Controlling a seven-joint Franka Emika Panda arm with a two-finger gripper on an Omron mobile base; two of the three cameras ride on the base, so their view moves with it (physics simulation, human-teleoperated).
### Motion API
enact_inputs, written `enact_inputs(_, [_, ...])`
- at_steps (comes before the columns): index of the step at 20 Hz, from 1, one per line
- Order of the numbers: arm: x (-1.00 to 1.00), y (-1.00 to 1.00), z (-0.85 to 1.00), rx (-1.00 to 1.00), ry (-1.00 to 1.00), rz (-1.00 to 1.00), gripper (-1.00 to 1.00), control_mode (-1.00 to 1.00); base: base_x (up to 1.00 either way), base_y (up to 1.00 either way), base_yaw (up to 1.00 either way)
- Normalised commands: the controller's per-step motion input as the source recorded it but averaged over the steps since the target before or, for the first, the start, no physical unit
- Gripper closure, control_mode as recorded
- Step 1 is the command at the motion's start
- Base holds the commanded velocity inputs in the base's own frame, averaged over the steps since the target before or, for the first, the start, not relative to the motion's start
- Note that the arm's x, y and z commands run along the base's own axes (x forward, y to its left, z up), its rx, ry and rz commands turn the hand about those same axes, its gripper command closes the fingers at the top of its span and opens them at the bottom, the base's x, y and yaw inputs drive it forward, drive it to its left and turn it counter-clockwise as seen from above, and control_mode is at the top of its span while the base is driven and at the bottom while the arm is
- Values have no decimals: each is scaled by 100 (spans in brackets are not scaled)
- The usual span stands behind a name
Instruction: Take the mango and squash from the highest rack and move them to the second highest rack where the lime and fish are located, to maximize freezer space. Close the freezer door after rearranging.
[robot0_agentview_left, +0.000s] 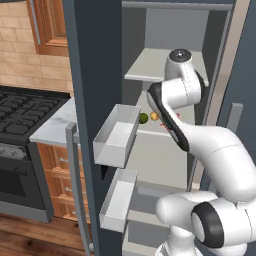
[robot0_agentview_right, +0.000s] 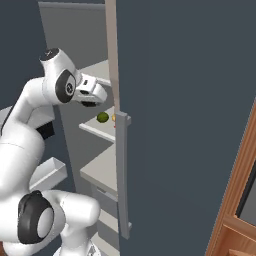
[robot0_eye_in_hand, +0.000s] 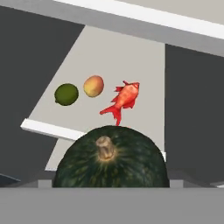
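Freezer: one tall dark cabinet is standing open, showing several pale shelves inside.
Freezer door: one door is hanging open at 9 o'clock of the arm in the left base view, carrying two pale bins on its inner face; what is lying in them cannot be told.
Gripper: the hand is reaching in above the second shelf; the finger tips are hidden, so how wide they are standing cannot be told.
Squash: one squash is filling the 6 o'clock edge of the hand view, stem up, close against the hand.
Second shelf: it is holding three things.
Fish: one fish is lying at 12 o'clock of the squash.
Mango: one mango is sitting at 9 o'clock of the fish.
Lime: one lime is sitting at 9 o'clock of the mango, just beside it.
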Motion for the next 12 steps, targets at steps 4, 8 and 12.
enact_inputs(4, [3, 4, -44, -6, 30, 0, 100, -100, 0, 0, 0])
enact_inputs(8, [13, 3, -50, -7, 21, 0, 100, -100, 0, 0, 0])
enact_inputs(12, [13, 0, -43, 0, 16, 0, 100, -100, 0, 0, 0])
